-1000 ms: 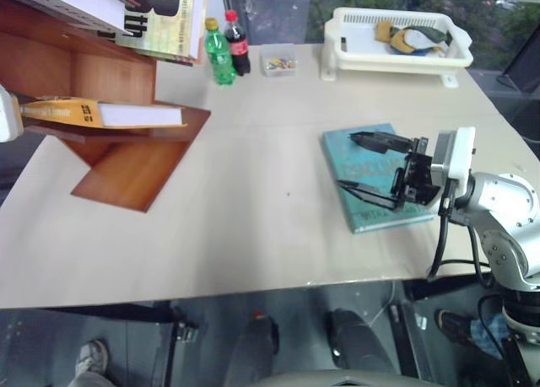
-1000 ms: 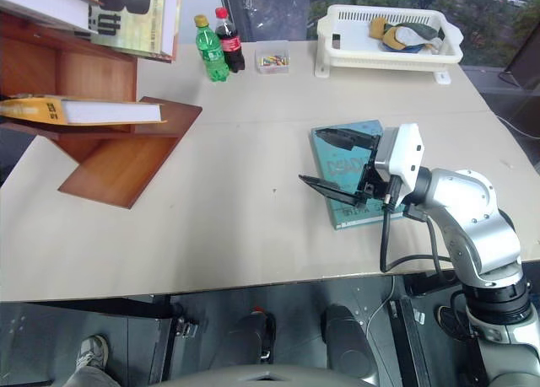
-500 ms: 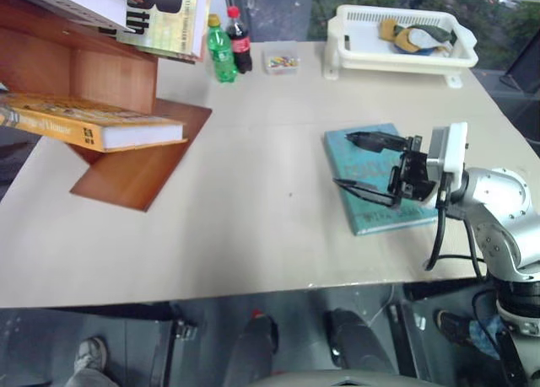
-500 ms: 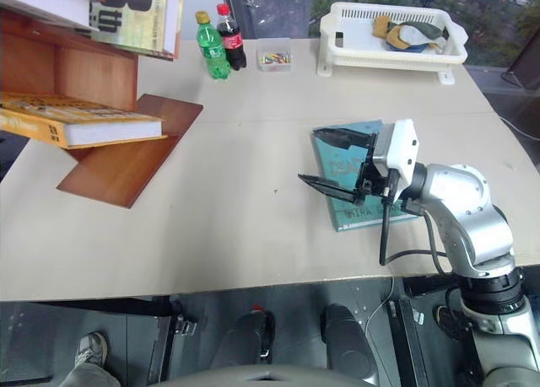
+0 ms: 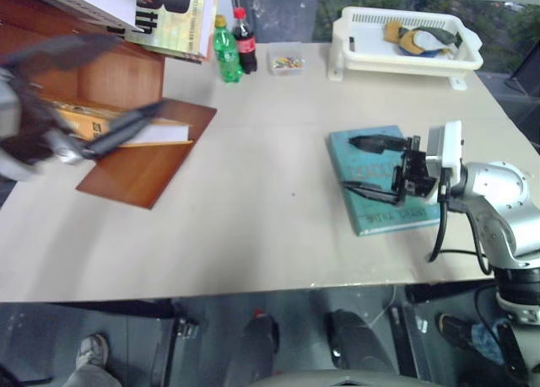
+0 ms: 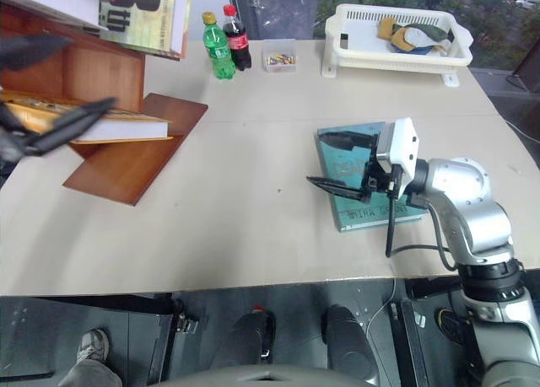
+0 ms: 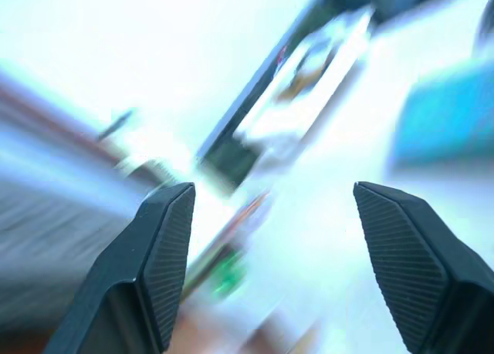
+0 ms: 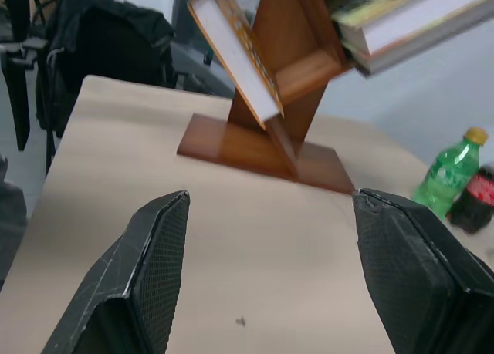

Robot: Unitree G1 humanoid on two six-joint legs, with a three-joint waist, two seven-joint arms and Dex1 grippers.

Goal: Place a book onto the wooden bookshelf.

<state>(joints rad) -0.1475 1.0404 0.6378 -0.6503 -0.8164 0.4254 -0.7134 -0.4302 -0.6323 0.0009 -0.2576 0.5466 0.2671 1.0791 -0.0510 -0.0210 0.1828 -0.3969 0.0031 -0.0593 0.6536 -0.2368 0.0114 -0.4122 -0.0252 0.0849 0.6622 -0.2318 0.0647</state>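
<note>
Big beige tabletop (image 5: 253, 227), smooth and matte. The reddish-brown wooden bookshelf (image 5: 126, 75) of flat glossy boards sits on its left side; the thick orange-yellow book (image 6: 110, 127) lies in its lower compartment, white page edges outward. The left pincer (image 5: 93, 88) is blurred just in front of it, fingers spread, gripping nothing. The right pincer (image 5: 364, 163) hangs released over a thin teal book (image 5: 384, 214). At the back: white slotted plastic basket (image 5: 405, 58), green bottle (image 5: 225, 51), cola bottle (image 5: 245, 43).

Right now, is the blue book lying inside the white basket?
No, the blue book lies flat on the table, apart from the white basket.
</note>
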